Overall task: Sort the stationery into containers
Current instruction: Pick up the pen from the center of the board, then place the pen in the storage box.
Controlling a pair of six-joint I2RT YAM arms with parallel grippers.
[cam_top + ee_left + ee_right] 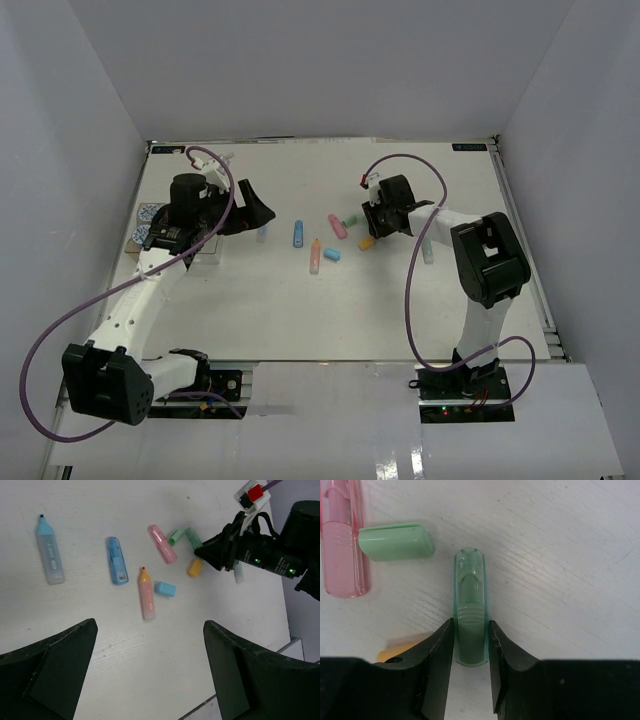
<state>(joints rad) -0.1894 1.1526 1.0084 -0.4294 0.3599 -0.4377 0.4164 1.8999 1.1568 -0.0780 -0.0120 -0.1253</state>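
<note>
- The right gripper (470, 630) clamps onto the green highlighter (469, 590), which lies mid-tabletop (400, 310) with a green cap (395, 541) just beside it.
- The left gripper (150, 624) hangs wide open, holding nothing.
- Sorting looks barely begun: the pink highlighter (161, 543), the blue one (117, 560) and others lie loose, and the containers (205, 257) at the left edge are mostly hidden under the left arm.
- It's a white matte tabletop with plain white walls on three sides.

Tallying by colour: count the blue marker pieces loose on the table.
3. A pale blue marker lies leftmost, a darker blue piece next to it, a small blue cap beside the pink-and-orange marker. The mint piece isn't counted; others may be hidden.
</note>
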